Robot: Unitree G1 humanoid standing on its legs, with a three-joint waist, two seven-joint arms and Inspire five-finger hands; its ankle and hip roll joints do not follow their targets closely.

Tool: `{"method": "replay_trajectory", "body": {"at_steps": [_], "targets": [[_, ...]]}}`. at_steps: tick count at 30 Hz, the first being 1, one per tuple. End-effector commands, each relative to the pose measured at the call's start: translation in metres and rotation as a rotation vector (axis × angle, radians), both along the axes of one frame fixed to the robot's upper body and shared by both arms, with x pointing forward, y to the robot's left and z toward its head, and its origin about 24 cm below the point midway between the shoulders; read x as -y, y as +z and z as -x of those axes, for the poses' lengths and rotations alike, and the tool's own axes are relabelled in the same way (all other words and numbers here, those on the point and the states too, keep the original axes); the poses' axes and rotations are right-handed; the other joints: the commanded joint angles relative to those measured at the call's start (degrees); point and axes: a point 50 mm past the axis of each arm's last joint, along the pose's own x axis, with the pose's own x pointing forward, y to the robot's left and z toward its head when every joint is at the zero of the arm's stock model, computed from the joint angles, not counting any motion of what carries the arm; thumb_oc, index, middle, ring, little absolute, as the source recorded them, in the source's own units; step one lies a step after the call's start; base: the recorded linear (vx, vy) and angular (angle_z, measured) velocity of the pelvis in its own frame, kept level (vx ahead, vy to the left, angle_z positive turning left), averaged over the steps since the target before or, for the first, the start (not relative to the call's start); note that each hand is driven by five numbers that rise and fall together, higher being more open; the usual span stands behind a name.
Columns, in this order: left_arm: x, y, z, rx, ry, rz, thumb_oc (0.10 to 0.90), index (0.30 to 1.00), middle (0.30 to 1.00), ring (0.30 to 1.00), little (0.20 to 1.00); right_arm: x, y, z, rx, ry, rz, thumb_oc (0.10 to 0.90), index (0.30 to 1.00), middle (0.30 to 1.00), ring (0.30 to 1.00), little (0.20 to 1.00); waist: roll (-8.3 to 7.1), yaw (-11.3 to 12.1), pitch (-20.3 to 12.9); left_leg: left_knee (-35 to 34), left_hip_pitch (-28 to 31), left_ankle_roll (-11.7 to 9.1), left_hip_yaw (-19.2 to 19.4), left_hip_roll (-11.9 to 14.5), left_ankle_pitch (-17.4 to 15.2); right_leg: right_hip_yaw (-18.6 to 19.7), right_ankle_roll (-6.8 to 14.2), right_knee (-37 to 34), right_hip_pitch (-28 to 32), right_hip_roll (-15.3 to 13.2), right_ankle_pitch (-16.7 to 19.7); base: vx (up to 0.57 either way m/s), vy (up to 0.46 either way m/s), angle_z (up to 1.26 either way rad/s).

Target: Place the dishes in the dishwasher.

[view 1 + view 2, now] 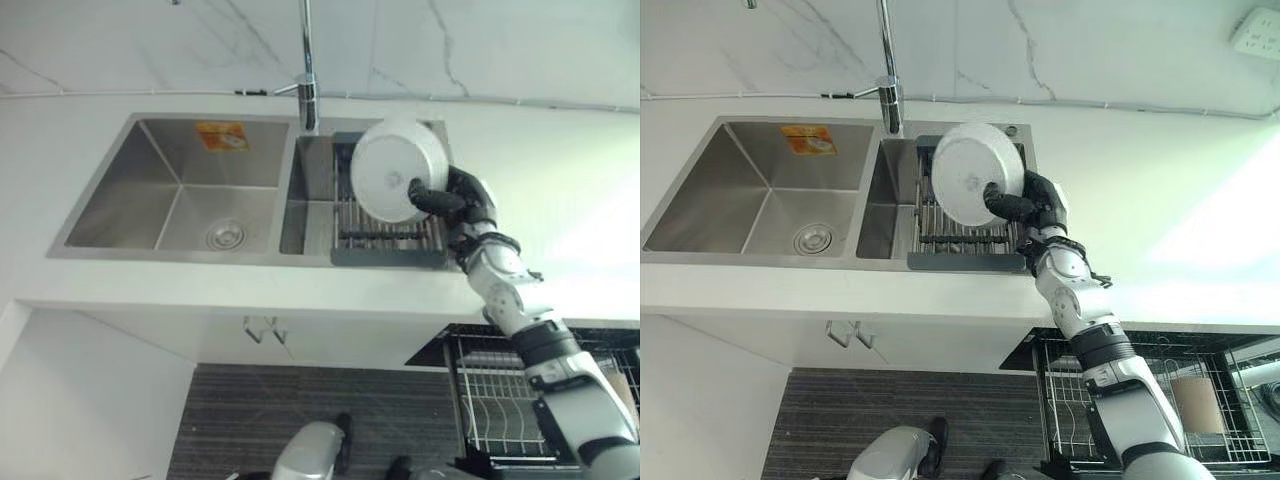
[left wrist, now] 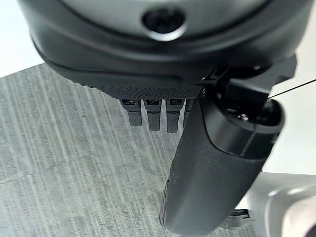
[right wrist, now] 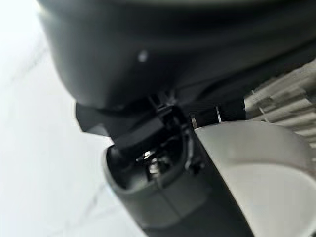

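My right hand [image 1: 1025,205] has thumb and fingers clamped on the rim of the white bowl [image 1: 972,172], tilted on edge above the drying rack [image 1: 965,245] so it lifts clear. My left hand [image 2: 197,163] hangs relaxed over the floor.

A round white plate [image 1: 976,172] shows pale against the brushed steel double sink [image 1: 180,185], which bears an orange-and-yellow sticker [image 1: 221,135]. The white stone tabletop [image 1: 1140,200] meets a grey-veined white marble wall [image 1: 150,40]. The floor [image 2: 74,163] is dark grey, finely striped.
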Motion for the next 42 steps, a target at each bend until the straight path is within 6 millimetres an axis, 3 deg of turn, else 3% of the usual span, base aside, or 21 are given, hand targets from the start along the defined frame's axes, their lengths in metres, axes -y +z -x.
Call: {"method": "replay_trajectory", "body": {"at_steps": [1,9,13,18,24,30,35,39,42], "targets": [[-0.008,0.001,0.014,-0.042,-0.047,-0.02,0.8,0.9,0.9,0.9,0.9,0.008,0.074,-0.006,0.275,-0.025,0.019,0.4,0.3,0.3,0.3,0.3,0.16,1.1,-3.0,0.3,0.9,-6.2,-3.4,3.8,-3.9,3.3,2.6,0.9,-1.6,-2.3,-0.5,0.0,0.0,0.0],[-0.008,0.001,0.014,-0.041,-0.056,-0.024,0.8,0.9,0.9,0.9,0.9,0.008,0.081,-0.004,0.327,-0.055,0.013,0.4,0.3,0.3,0.3,0.3,-0.06,1.4,-3.4,0.3,1.1,-6.3,-3.4,3.8,-3.9,3.1,2.6,0.9,-1.3,-2.2,-0.7,0.0,0.0,0.0],[-0.008,0.0,0.016,-0.043,-0.046,-0.025,0.8,0.9,0.9,0.9,0.9,0.005,0.092,0.004,0.453,-0.054,-0.042,0.4,0.3,0.3,0.3,0.3,-0.14,1.4,-3.9,0.3,1.3,-6.3,-3.3,4.0,-4.0,3.0,2.6,0.9,-1.1,-2.2,-0.9,-0.01,-0.004,0.0],[-0.007,-0.001,0.017,-0.036,-0.015,-0.025,0.8,0.9,0.9,0.9,0.9,-0.017,0.117,0.028,0.713,0.006,-0.146,0.4,0.3,0.3,0.3,0.3,-0.2,1.0,-5.2,0.3,1.7,-6.4,-2.4,4.7,-4.4,2.7,2.5,0.9,-0.7,-2.2,-1.4,-0.08,-0.029,-0.01],[-0.005,-0.002,0.014,-0.02,0.073,0.004,0.8,0.9,0.9,0.9,0.9,-0.03,0.124,0.055,0.874,0.071,-0.23,0.4,0.3,0.3,0.3,0.3,-0.8,-0.5,-6.6,0.3,2.6,-6.6,-0.5,5.6,-4.9,3.0,2.3,0.9,-0.5,-2.1,-1.8,-0.07,-0.05,-0.03],[-0.01,-0.003,0.022,-0.035,0.193,-0.015,0.8,0.9,0.9,0.9,0.9,-0.009,0.115,0.076,0.876,0.032,-0.309,0.4,0.3,0.3,0.3,0.3,-1.34,-3.7,-7.8,0.3,3.5,-6.5,1.5,6.6,-5.6,5.1,2.2,0.9,-1.1,-1.4,-1.8,-0.03,-0.061,-0.19],[-0.007,-0.005,0.025,-0.029,0.242,-0.021,0.8,0.9,0.9,0.9,0.9,0.019,0.096,0.102,0.875,-0.036,-0.341,0.4,0.3,0.3,0.3,0.3,-1.54,-7.9,-8.2,0.3,4.4,-6.4,3.9,7.7,-6.2,7.1,2.1,0.9,-1.6,-0.2,-1.7,0.02,-0.045,-0.33],[0.001,-0.004,0.017,0.016,0.262,-0.013,0.8,0.9,0.9,0.9,0.9,0.055,0.058,0.124,0.789,-0.144,-0.36,0.4,0.3,0.3,0.3,0.3,-1.61,-12.0,-8.0,0.3,5.4,-6.2,6.1,8.3,-6.7,9.4,1.6,0.9,-2.1,1.2,-1.9,0.02,-0.036,-0.39],[0.0,-0.003,0.012,0.033,0.27,-0.004,0.8,0.9,0.9,0.9,0.9,0.069,0.044,0.131,0.743,-0.176,-0.355,0.4,0.3,0.3,0.3,0.3,-1.96,-13.8,-7.6,0.3,6.2,-6.0,7.3,8.5,-6.9,10.7,1.4,0.9,-2.4,1.7,-2.0,-0.01,-0.059,-0.44]]}}
